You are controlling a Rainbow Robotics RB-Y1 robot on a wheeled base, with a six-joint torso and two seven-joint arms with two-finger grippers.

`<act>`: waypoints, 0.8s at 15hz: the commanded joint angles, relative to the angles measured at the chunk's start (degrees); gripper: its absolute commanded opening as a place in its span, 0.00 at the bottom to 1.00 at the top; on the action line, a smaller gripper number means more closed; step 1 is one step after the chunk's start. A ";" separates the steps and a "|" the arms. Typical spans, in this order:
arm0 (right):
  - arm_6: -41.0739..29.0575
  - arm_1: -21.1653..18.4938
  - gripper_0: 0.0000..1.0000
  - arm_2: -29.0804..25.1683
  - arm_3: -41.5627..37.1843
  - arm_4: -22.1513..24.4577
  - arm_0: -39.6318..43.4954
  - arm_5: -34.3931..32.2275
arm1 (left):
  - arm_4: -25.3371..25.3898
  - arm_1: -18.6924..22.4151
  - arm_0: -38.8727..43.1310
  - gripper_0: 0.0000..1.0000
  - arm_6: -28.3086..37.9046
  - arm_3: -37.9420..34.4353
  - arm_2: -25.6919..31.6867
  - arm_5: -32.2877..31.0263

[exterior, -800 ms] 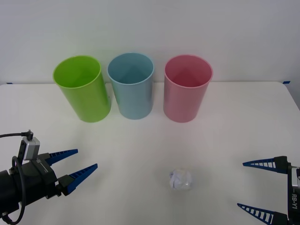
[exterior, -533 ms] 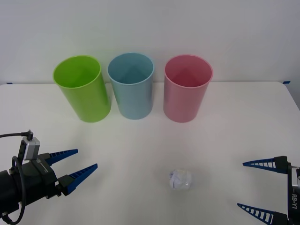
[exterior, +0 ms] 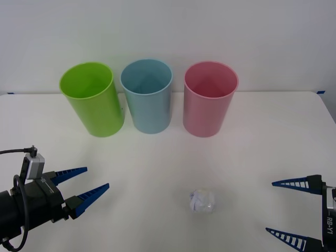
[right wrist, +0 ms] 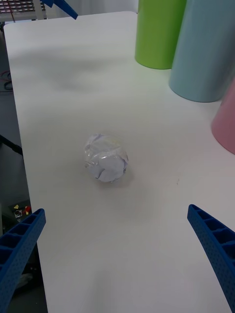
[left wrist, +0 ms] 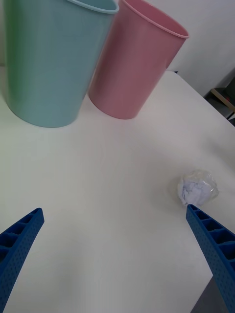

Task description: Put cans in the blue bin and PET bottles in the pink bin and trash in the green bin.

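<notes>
You've got the trash point(exterior: 202, 201) lying loose on the white table point(exterior: 252, 152), near edge, a bit R of centre, between the two grippers and touching neither. L gripper point(exterior: 82, 189) hovers low at the table's near-L w/ jaws spread and empty; R gripper point(exterior: 286, 209) sits at near-R, jaws also wide apart, nothing in them. Along the far side stand 3 upright bins in a row: green bin point(exterior: 93, 98) L, blue bin point(exterior: 147, 95) mid, pink bin point(exterior: 208, 98) R, all well apart from the wad.
</notes>
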 commanded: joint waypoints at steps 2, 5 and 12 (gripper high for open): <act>-0.88 -1.58 1.00 -0.35 -2.37 0.53 0.09 0.79 | 0.00 0.00 0.00 1.00 0.00 0.00 0.00 0.00; -4.92 -5.54 1.00 -0.53 -5.36 -0.53 -0.70 2.11 | 0.00 0.00 0.00 1.00 0.00 0.00 0.00 0.00; -19.43 -15.29 1.00 -3.25 -14.68 1.23 -2.11 2.37 | 0.00 0.00 0.00 1.00 0.00 0.00 0.00 0.00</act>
